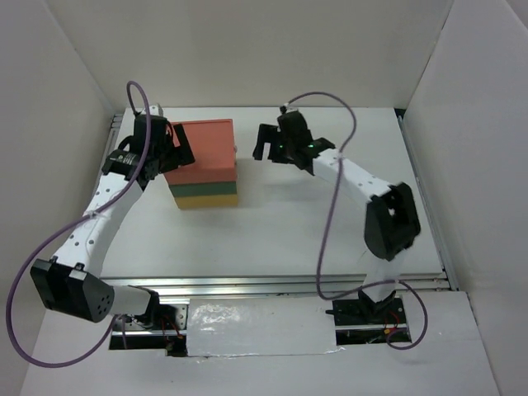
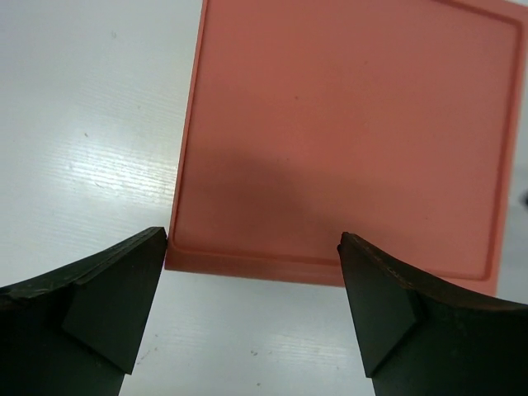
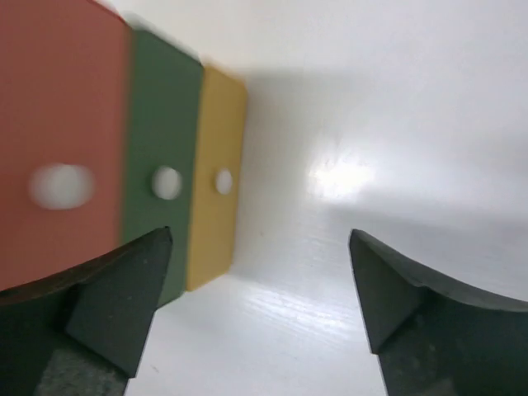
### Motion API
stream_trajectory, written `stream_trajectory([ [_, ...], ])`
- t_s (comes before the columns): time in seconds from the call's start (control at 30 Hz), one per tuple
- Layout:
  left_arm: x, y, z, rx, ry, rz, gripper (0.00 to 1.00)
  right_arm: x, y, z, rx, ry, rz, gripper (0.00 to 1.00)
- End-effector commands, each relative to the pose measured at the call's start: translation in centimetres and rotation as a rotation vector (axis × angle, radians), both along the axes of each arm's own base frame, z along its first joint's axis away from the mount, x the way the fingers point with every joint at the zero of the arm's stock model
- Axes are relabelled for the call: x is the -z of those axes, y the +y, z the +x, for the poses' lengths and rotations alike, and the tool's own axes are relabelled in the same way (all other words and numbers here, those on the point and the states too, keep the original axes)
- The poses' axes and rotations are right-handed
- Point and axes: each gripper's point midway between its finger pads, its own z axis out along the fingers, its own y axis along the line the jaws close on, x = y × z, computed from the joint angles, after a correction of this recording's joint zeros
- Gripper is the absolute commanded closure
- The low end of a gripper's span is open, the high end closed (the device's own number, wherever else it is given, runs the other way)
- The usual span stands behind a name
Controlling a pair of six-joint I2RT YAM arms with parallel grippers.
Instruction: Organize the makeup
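Observation:
No makeup shows in any view; the palettes, puffs, disc and tube are hidden or out of view. My left gripper [image 1: 169, 145] is open and empty at the left edge of the stacked drawer box [image 1: 204, 165]; in the left wrist view [image 2: 252, 305] its fingers straddle the near edge of the box's orange top [image 2: 346, 140]. My right gripper [image 1: 266, 142] is open and empty just right of the box; in the right wrist view [image 3: 260, 305] it faces the box's side [image 3: 161, 214], with orange, green and yellow layers each showing a round white knob.
The white table [image 1: 313, 231] is walled by white panels at the left, back and right. The drawer box stands at the back left, between the two grippers. A metal rail [image 1: 272, 285] runs along the near edge by the arm bases.

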Motion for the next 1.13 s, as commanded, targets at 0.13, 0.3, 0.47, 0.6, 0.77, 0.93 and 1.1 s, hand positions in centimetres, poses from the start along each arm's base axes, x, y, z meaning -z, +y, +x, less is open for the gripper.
stream_trajectory([
  [0.13,-9.0,3.0,-3.5,-0.053,-0.189,0.088,0.01,-14.6,-11.4,-7.5,0.188,-0.284,-0.135,0.00],
  [0.3,-11.7,4.5,-7.5,-0.117,-0.275,0.047,0.00,-19.6,-17.9,-16.1,0.335,-0.361,-0.034,0.00],
  [0.47,-14.3,4.8,-12.5,-0.060,-0.442,0.003,0.01,-23.1,-22.0,-24.1,0.300,-0.533,0.068,0.00],
  [0.6,-11.6,4.7,-15.4,-0.011,-0.439,-0.007,0.01,-25.1,-24.5,-28.7,0.283,-0.613,0.111,0.00],
  [0.77,-8.2,5.2,-18.6,-0.016,-0.410,-0.025,0.00,-25.6,-25.9,-32.4,0.246,-0.652,0.152,0.00],
  [0.93,-4.7,5.6,-19.2,-0.040,-0.337,-0.020,0.01,-24.6,-26.2,-32.9,0.239,-0.646,0.135,0.00],
  [1.1,-4.2,5.6,-19.3,-0.046,-0.330,-0.020,0.01,-24.2,-25.1,-32.2,0.212,-0.630,0.143,0.00],
])
